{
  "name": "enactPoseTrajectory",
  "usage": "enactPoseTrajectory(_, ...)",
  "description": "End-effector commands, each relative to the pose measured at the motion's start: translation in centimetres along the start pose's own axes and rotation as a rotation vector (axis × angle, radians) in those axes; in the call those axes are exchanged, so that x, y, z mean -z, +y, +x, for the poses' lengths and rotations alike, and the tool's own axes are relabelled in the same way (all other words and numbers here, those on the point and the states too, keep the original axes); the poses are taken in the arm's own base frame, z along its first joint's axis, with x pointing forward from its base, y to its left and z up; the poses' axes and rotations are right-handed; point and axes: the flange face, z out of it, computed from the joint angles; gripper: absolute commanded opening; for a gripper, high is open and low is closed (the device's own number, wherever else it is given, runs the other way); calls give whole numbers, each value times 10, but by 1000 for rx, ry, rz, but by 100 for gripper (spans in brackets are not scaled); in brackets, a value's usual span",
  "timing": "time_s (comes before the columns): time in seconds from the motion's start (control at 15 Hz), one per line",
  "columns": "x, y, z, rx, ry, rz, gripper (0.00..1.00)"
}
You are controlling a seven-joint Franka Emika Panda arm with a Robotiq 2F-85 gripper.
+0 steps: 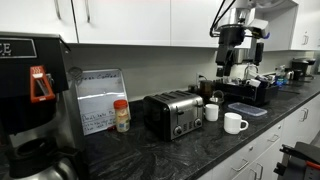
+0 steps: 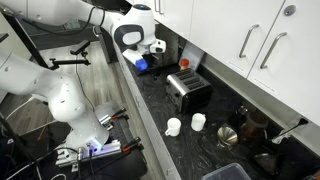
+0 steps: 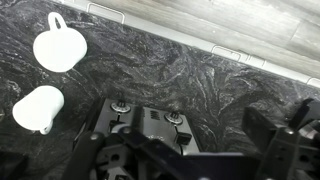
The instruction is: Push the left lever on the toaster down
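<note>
A silver four-slot toaster (image 1: 173, 114) stands on the dark marble counter, and it also shows in an exterior view (image 2: 187, 92). In the wrist view I see its front end (image 3: 145, 125) from above, with two round knobs and one black lever (image 3: 181, 137) below the right knob. The other lever is hidden behind my gripper's dark frame. My gripper (image 1: 232, 58) hangs high above the counter, roughly over the front end of the toaster, and holds nothing. In the wrist view its fingers (image 3: 190, 165) look spread apart.
Two white mugs (image 1: 235, 122) (image 1: 211, 111) stand next to the toaster, and both show in the wrist view (image 3: 58, 48) (image 3: 38, 108). A spice jar (image 1: 122, 115), a sign (image 1: 100, 98) and a coffee machine (image 1: 35, 95) stand on its other side. The toaster stands roughly beneath the gripper.
</note>
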Motion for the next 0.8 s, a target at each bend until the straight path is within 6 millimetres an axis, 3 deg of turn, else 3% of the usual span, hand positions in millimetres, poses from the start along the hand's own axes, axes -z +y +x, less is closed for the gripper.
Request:
enactPoseTrajectory(0.0,-42,-14,24,-8,-27,-68,100)
enactPoseTrajectory(0.4,-93,-39,58,-42,-32,-113,100)
enactPoseTrajectory(0.73,-113,-40,93,-68,-8,-105,100)
